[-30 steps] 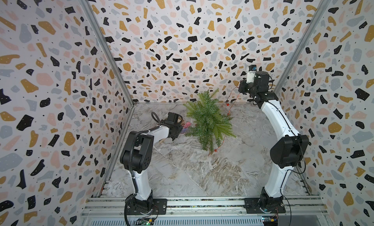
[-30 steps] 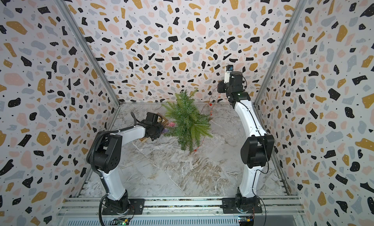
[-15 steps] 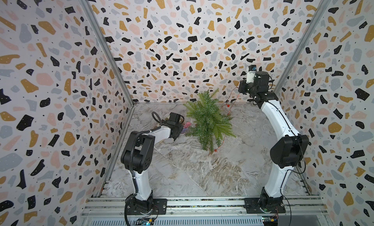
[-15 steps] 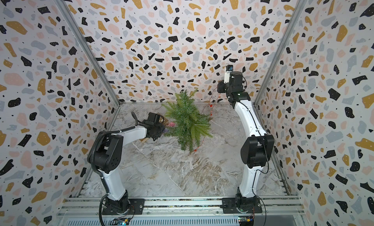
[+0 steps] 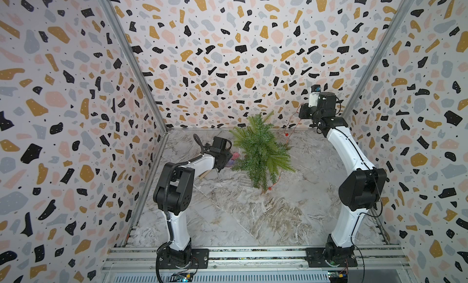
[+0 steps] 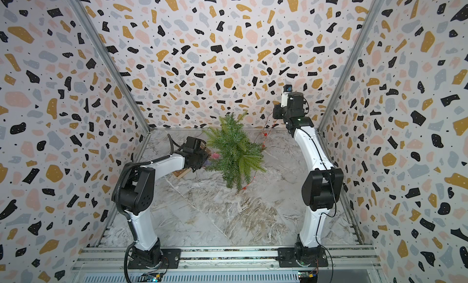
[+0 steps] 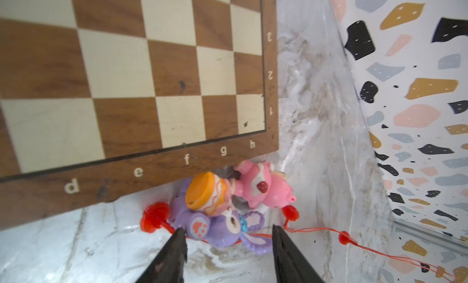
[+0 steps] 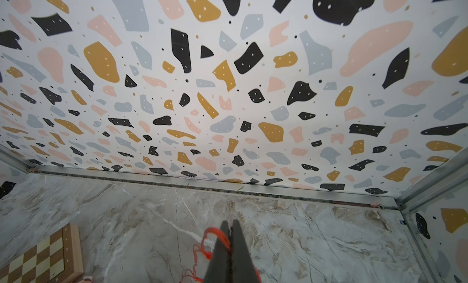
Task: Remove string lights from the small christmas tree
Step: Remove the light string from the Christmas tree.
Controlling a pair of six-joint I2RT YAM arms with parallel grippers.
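The small christmas tree [image 5: 260,152] [image 6: 235,152], green and drooping, stands at the back middle of the floor. The string lights [image 5: 291,128] are a thin red wire with red bulbs; the wire climbs from the tree to my right gripper [image 5: 302,114], raised near the back wall. In the right wrist view that gripper [image 8: 230,224] is shut on a loop of the string lights [image 8: 212,232]. My left gripper [image 7: 229,232] is low, left of the tree, and open. More string lights [image 7: 316,229] with a bulb [image 7: 154,217] lie on the floor ahead of its fingertips.
A pink-purple toy [image 7: 217,226] [image 5: 236,155] lies on the wire, just ahead of the open left fingers and against a wooden chessboard [image 7: 126,79] [image 8: 50,253]. Another red bulb [image 5: 270,188] hangs at the tree's front edge. Patterned walls close in on three sides.
The left gripper's jaws have opened wider. Both arms and the tree stay about where they were.
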